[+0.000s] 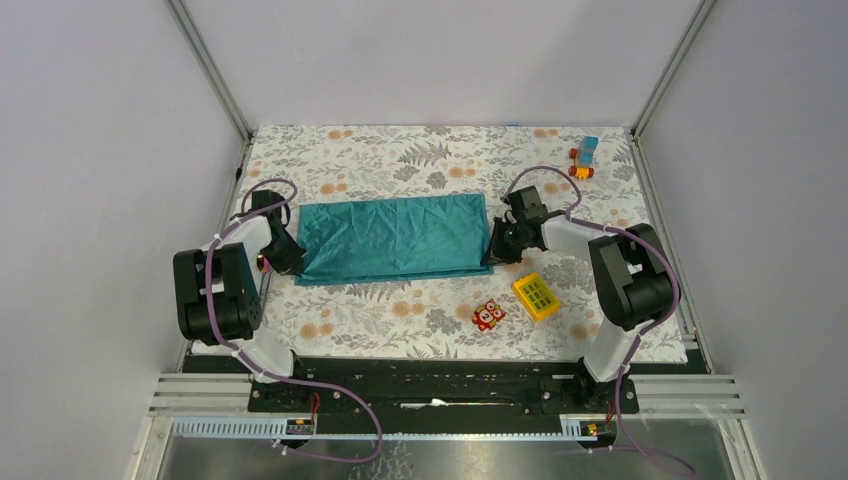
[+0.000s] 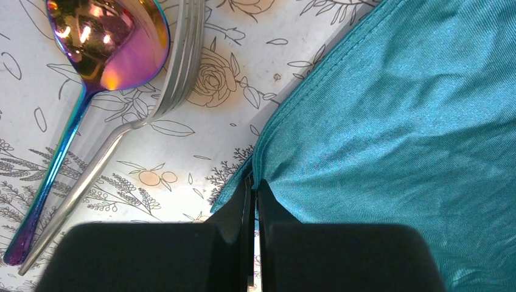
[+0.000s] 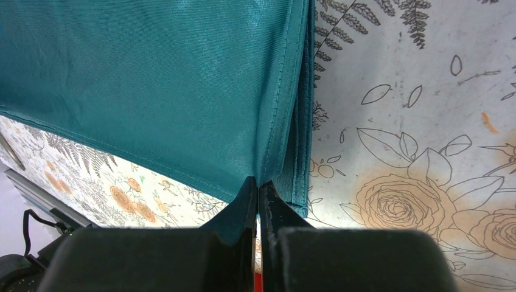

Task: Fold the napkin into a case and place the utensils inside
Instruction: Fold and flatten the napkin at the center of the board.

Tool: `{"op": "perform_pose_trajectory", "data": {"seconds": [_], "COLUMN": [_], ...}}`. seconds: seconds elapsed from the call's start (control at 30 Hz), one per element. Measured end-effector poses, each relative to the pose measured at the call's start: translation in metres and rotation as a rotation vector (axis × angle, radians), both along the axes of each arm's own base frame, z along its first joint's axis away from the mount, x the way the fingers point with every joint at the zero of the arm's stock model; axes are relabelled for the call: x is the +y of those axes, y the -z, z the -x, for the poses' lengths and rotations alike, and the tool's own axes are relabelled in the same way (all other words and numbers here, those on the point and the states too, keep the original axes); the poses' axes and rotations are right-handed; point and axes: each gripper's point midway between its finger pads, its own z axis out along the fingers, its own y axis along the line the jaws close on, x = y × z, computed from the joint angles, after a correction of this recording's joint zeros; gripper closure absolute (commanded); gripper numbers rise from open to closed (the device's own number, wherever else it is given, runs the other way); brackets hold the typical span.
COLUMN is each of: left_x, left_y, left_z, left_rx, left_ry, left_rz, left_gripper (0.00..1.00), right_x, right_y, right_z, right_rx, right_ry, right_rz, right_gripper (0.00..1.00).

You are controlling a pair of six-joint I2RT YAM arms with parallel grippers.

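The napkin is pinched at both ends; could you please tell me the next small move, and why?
Probably lay the top layer's edge down along the near edge and open both grippers, as the napkin is already folded over: the left tool and right tool are each shut on a near corner of the napkin, which lies wide and flat.

Both arms bent at the elbow, wrists low.
Left gripper [image 1: 288,252] and right gripper [image 1: 497,243] face inward, jaws closed, each pinching one end of the napkin [image 1: 395,238].

Left hand [image 2: 254,184] pinching napkin [image 2: 395,121] edge; spoon [image 2: 106,45], fork [image 2: 180,61] beside.
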Motion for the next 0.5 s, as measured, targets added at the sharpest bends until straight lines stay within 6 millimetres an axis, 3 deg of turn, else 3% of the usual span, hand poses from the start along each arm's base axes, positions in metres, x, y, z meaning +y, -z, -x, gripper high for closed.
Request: {"op": "perform_pose_trajectory", "data": {"seconds": [0.5], "left_x": [0.0004], "left_y": [-0.0065], "left_z": [0.0088], "left_rx": [-0.007], "left_ry": [-0.003], "left_rz": [-0.012], "left_gripper": [1.00], "right_x": [-0.0001], "right_y": [0.0019], "right_z": [0.0017], "right_rx": [0.001], "right_ry": [-0.002], "right_rz": [-0.001], "right_gripper": [1.00]}}
